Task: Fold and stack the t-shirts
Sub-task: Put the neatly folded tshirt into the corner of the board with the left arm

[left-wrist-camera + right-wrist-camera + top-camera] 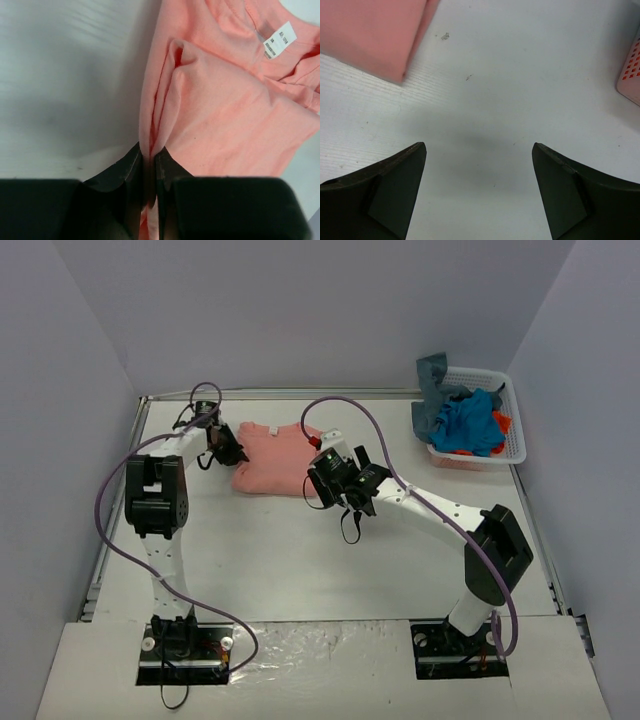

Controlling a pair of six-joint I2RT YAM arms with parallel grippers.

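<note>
Your pink shirt (272, 462) lies part-folded near the desk's (300, 560) far edge. It looks soft and limp, so pinch through doubled layers at a fold. Your left claw (149, 161) is clamped tight on its folded left edge, while your right claw (479, 165) gapes wide and empty just off its right corner. The basket (517, 430) holding the other shirts (470, 425) sits in the far right corner, out of your way.

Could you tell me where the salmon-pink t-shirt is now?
The salmon-pink t-shirt lies far-centre on the table in the top view, its left edge pinched by the left pincer.
</note>
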